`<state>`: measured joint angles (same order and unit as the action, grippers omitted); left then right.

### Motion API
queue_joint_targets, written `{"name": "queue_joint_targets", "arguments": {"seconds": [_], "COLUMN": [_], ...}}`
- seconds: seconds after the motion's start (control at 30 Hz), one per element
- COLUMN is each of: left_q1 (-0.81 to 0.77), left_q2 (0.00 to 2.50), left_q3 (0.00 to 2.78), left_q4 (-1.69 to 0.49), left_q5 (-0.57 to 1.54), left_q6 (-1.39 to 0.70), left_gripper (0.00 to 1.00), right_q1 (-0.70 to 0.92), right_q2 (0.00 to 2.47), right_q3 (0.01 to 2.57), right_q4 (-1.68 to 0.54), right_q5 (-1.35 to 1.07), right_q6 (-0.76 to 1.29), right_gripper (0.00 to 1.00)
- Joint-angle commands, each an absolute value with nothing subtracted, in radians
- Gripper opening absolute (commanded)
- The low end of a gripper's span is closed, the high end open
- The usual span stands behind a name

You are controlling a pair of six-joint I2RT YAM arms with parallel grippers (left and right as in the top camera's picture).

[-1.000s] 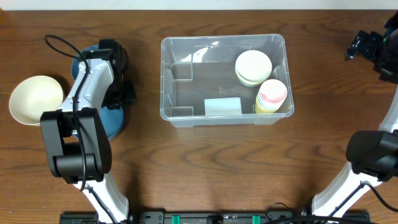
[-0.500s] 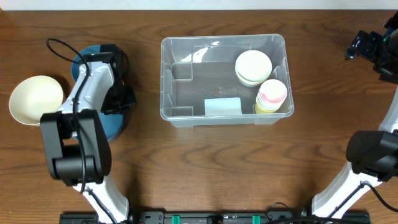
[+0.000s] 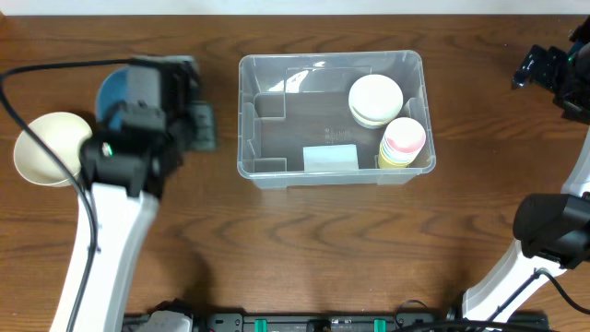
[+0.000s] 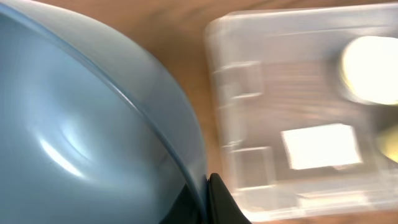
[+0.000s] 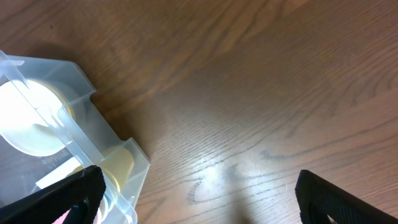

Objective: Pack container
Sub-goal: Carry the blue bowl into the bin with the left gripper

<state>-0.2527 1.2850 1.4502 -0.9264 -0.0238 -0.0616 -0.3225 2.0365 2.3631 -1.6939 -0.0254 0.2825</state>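
Note:
The clear plastic container stands at the table's middle, with a pale label on its floor. In the left wrist view a blue bowl fills the left half. My left gripper is shut on its rim, one finger inside and one outside. The container lies just to the right of the bowl, blurred. From overhead, the left arm is raised and covers most of the blue bowl. My right gripper hangs open over bare wood, right of the container's corner.
Inside the container sit a stack of cream bowls and a stack of pink and yellow cups, both at its right end. A cream bowl rests on the table at the far left.
The left gripper closed on the blue bowl's rim and the arm rose with it, now large and blurred under the overhead camera. The right arm has not moved.

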Motion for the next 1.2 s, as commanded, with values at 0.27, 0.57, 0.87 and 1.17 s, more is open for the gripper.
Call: {"name": "queue_joint_targets", "arguments": {"seconds": [0.27,0.57,0.87,1.17], "left_q1": [-0.612,-0.638,-0.648,-0.648], "left_q2": [1.430,1.649,1.779,1.892], "left_q3": [1.462,1.462,1.462,1.462], "left_q4": [-0.752,-0.719,-0.622,-0.619], "left_q5": [-0.016,-0.013,-0.011,-0.011], "left_q6": [0.262,0.281,0.304,0.305], "left_gripper": [0.05,0.06,0.06,0.06], "right_q1": [-0.324,-0.324,-0.324,-0.324], "right_q2": [2.010,2.010,2.010,2.010], "right_q3": [2.382,2.382,2.382,2.382], "right_q4": [-1.695,-1.695,-1.695,-1.695], "right_q5": [-0.015,-0.015,-0.015,-0.015], "right_q6": [0.299,0.299,0.299,0.299], "right_gripper": [0.99,0.99,0.99,0.99]}}
